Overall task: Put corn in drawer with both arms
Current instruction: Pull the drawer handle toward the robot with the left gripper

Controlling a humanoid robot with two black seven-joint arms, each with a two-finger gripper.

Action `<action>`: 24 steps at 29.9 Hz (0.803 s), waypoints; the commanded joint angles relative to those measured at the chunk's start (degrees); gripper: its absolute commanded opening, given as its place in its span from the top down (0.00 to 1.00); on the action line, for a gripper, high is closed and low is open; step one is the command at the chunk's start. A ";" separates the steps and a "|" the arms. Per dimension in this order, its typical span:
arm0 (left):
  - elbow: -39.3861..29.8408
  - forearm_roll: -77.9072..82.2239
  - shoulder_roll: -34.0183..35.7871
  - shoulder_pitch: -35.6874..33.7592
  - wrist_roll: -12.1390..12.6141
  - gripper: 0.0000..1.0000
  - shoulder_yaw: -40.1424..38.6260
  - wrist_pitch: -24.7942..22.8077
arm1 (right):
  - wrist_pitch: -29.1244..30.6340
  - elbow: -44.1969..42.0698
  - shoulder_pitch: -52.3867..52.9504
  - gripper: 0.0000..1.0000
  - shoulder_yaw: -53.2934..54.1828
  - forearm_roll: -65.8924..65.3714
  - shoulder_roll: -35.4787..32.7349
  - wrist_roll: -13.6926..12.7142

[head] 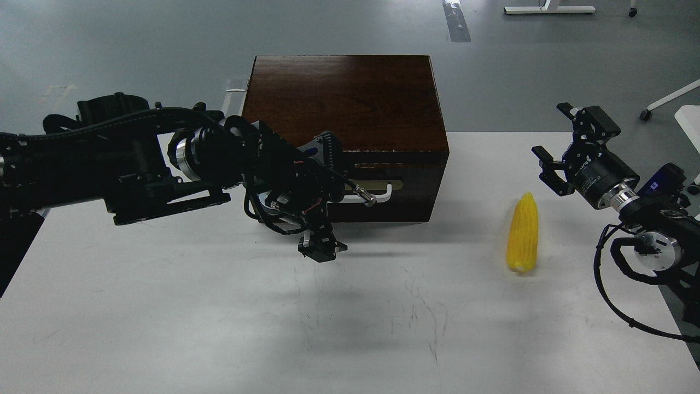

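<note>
The box (344, 104) sits at the back of the table (164, 328). The corn (523, 232) lies on the table, right of the box.

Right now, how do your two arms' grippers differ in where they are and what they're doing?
The left gripper sits right in front of the drawer, by its white handle; the right gripper hangs apart, above and right of the corn. The right gripper's fingers are spread open; the left's are too dark to tell apart. Neither holds anything.

Count — 1 corn (523, 232), 1 wooden box (343, 101) with 1 drawer (415, 183), 1 table (219, 328), 2 arms — left arm (109, 164), right arm (656, 219).
</note>
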 commanded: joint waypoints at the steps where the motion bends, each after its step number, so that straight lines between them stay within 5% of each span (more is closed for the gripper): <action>1: -2.05 -0.35 0.04 -0.47 -0.06 0.02 -0.01 0.00 | 0.00 0.00 0.00 0.00 0.00 0.00 0.09 0.00; 24: -14.27 -0.44 6.01 -1.08 -0.06 0.02 0.43 0.00 | 0.00 -0.17 -0.35 0.00 0.00 0.00 0.00 0.00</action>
